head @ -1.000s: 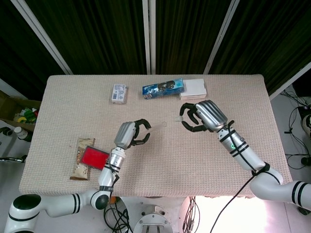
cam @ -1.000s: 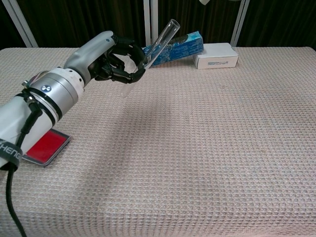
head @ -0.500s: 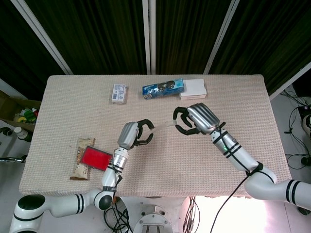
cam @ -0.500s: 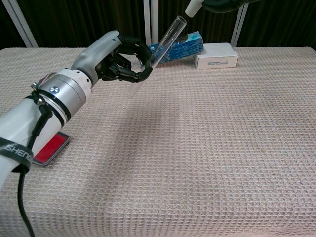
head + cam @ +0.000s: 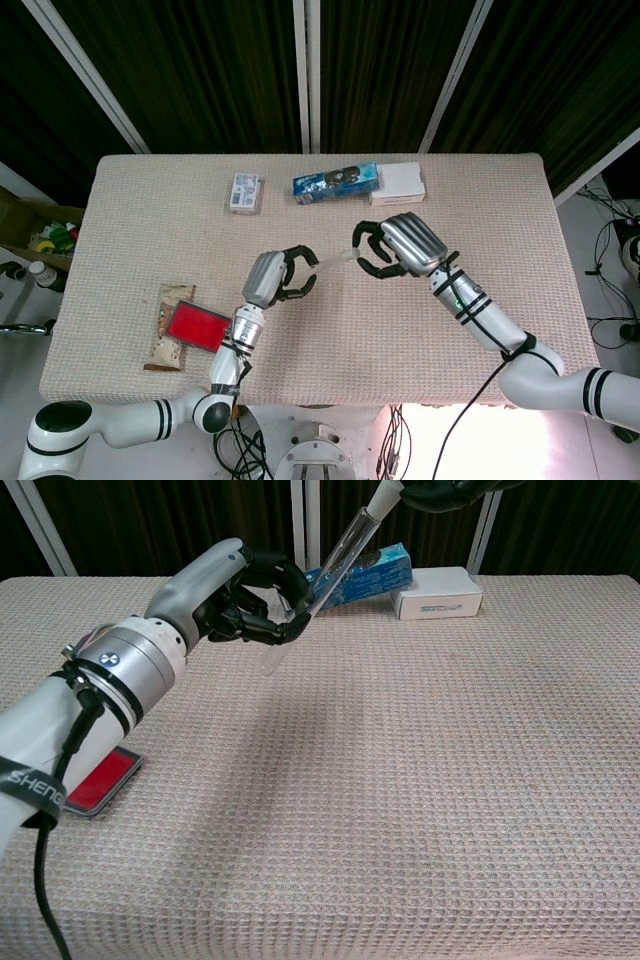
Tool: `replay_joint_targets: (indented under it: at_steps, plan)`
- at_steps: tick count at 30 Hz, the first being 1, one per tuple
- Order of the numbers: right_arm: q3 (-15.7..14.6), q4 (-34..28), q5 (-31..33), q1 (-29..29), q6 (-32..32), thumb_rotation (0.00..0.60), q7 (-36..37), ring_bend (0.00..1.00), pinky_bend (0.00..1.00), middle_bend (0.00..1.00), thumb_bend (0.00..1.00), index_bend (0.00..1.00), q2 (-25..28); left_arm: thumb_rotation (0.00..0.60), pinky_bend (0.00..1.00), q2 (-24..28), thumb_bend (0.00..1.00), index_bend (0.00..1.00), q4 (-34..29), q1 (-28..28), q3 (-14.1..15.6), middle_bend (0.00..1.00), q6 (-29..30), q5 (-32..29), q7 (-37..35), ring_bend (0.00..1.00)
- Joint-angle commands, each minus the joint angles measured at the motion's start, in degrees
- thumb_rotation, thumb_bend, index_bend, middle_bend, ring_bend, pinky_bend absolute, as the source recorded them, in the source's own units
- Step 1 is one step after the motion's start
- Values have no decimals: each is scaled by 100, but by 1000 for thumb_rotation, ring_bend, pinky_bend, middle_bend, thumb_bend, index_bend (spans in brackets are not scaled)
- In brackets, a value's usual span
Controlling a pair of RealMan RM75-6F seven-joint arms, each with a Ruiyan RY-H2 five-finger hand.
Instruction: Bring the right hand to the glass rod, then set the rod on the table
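My left hand [image 5: 272, 277] [image 5: 232, 598] grips the lower part of the clear glass rod [image 5: 330, 261] [image 5: 338, 564] above the middle of the table. The rod slants up and away from it toward my right hand [image 5: 402, 243] [image 5: 440, 490]. That hand hovers at the rod's upper end with its fingers arched. A white stopper held in the hand touches the rod's tip. In the chest view most of the right hand is cut off by the top edge.
A blue box [image 5: 336, 182] [image 5: 372, 572] and a white box [image 5: 399, 182] [image 5: 436, 592] lie at the table's far edge. A small pack [image 5: 244, 192] sits left of them. A red card on a snack bar [image 5: 188, 324] [image 5: 92, 782] lies front left.
My right hand has moved left toward the rod until the stopper it holds meets its upper end. The left hand raised and shifted the rod slightly toward it.
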Motion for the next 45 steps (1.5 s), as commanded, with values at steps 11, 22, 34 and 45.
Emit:
replay_joint_targets:
  at_steps: [11,22,34,45]
  plan:
    - [-14,31,-13,54,25,600,-9,999,1000,896,505,756,-123,600,1000,19,552,680,-43,-6,-37,599,-17,-6,-17,823]
    - [-16,110,5,90,62,600,7,999,1000,896,506,757,-276,600,1000,84,552,680,-142,6,-75,600,-58,-35,-111,822]
    - [-22,160,51,103,89,600,-37,996,1000,893,292,596,-351,600,1000,125,552,680,-137,31,-64,601,-63,-44,-163,823]
    - [-10,144,92,102,106,600,-52,990,1000,886,133,401,-368,600,1000,170,552,680,-142,44,-48,602,-69,-46,-150,822]
